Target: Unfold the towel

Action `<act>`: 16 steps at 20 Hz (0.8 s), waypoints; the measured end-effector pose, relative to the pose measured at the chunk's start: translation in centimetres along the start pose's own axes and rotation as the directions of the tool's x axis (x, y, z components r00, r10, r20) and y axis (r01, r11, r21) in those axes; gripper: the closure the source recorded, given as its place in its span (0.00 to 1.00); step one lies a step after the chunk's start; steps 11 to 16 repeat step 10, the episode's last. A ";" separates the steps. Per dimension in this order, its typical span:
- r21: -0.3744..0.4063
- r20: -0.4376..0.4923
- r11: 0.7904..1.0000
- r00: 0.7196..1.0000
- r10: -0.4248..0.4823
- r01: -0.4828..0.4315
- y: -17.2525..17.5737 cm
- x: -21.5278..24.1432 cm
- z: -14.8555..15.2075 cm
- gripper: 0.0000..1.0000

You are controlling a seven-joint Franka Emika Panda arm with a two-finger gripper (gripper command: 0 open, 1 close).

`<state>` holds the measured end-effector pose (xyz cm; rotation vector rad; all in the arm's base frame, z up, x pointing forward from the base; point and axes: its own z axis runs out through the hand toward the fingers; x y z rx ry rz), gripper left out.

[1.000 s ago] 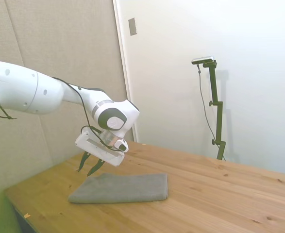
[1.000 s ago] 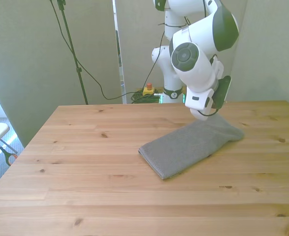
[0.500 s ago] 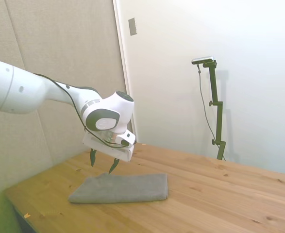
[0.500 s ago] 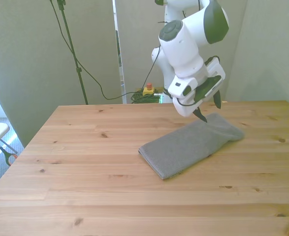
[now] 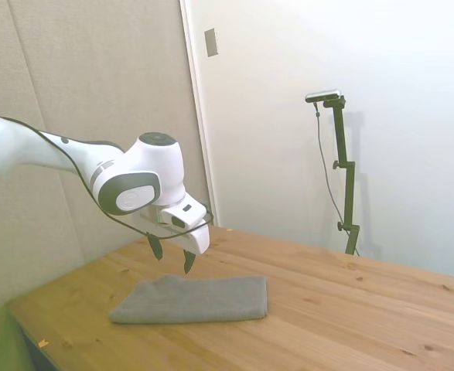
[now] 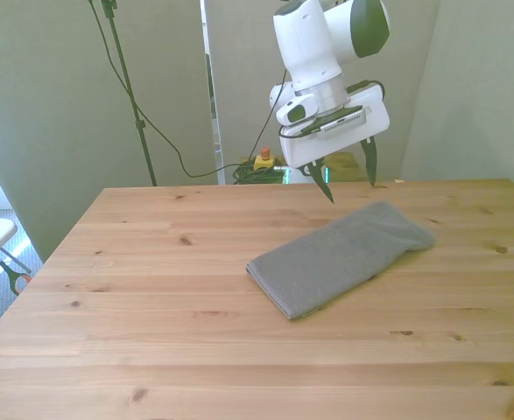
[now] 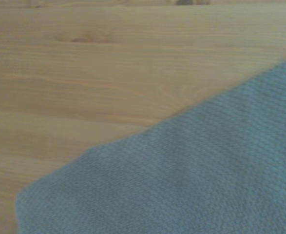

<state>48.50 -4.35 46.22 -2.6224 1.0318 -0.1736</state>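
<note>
The grey towel (image 6: 340, 257) lies folded on the wooden table (image 6: 151, 262). The open gripper (image 6: 350, 178) hangs above its twelve o'clock edge.

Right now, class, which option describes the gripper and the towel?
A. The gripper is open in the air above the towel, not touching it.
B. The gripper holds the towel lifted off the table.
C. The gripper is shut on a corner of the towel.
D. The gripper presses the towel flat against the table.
A. The gripper hangs open with both fingers clear of the folded towel, which lies flat on the table.
</note>
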 end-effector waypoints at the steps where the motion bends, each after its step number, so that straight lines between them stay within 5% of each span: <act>1: -0.015 -0.029 0.999 0.999 0.035 -0.036 0.1 -0.4 -0.1 0.00; 5: -0.077 -0.109 0.983 0.982 0.157 -0.166 0.3 -2.0 -0.5 0.00; 16: -0.139 -0.032 0.981 0.991 0.131 -0.134 0.9 -4.9 -1.3 0.00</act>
